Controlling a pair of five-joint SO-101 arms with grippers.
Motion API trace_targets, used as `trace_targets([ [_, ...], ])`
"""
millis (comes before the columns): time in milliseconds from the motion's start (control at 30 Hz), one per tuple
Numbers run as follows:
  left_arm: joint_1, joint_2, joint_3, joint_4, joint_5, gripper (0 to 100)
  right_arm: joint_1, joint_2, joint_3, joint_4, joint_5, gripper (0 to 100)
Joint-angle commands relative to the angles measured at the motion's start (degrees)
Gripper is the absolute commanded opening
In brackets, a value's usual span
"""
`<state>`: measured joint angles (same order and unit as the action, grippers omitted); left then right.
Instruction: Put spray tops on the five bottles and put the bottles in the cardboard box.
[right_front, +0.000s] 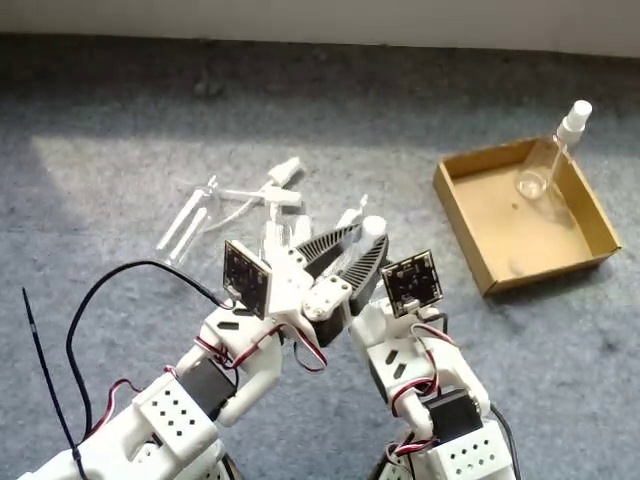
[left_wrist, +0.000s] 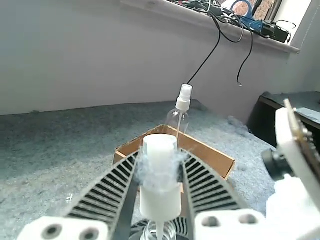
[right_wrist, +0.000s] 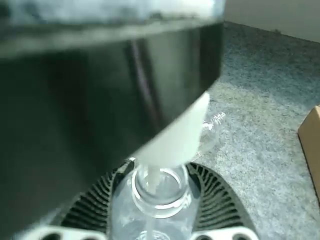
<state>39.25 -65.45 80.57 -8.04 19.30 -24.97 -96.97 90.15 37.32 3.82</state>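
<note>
Pinching the spray top (left_wrist: 160, 192) around its white body, the left hand (left_wrist: 160, 162) is holding it upright over the bottle (right_wrist: 157, 200), with the dip tube hanging down through the open neck. Right hand (right_wrist: 157, 217) is clamping that bottle just below the neck, ribbed fingers (right_wrist: 215, 212) pressing on either side of the clear wall. Both hands are meeting above the carpet (right_front: 120, 120), mid-scene, well apart from the box (right_front: 548, 270). One capped bottle (right_front: 553, 165) is standing in the box; bare bottles (right_front: 185, 222) and loose tops (right_front: 283, 172) are lying on the carpet beyond the hands, number unclear. Handling judgement: the bottle is looking like thin clear plastic, empty, so very light and smooth-walled. It is likely slipping or turning in the grip if the top is being twisted hard, and probably denting under a tight squeeze. Neck and shoulder are seeming the stiffest part, so holding there is making sense. The top is looking small, rigid and light; its body is the place to hold, not the nozzle end. The thin tube is probably flexing easily, so it is needing to run straight down the neck. Seating the top is probably calling for downward pressure with both axes lined up; any tilt is risking a crooked fit.
</note>
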Motion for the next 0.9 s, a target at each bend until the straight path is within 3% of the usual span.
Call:
trace_targets([
  [0, 1.8, -1.3, -0.1, 0.2, -0.4, 1, 1.5, -1.0, -1.4, -0.1, -0.5, 2.1],
  [367, 1.9, -1.3, 3.3, 0.2, -0.5, 1, 3.2, -0.8, -1.4, -2.5, 0.6, 2.1],
  [633, 5.7, -1.3, 4.7, 1.1, -9.8, 1, 2.8, -1.0, -1.2, -2.5, 4.8, 2.1],
  [867, 5.6, -1.3, 4.7, 1.1, -10.6, 1, 2.8, -1.0, -1.1, -2.6, 4.8, 2.1],
])
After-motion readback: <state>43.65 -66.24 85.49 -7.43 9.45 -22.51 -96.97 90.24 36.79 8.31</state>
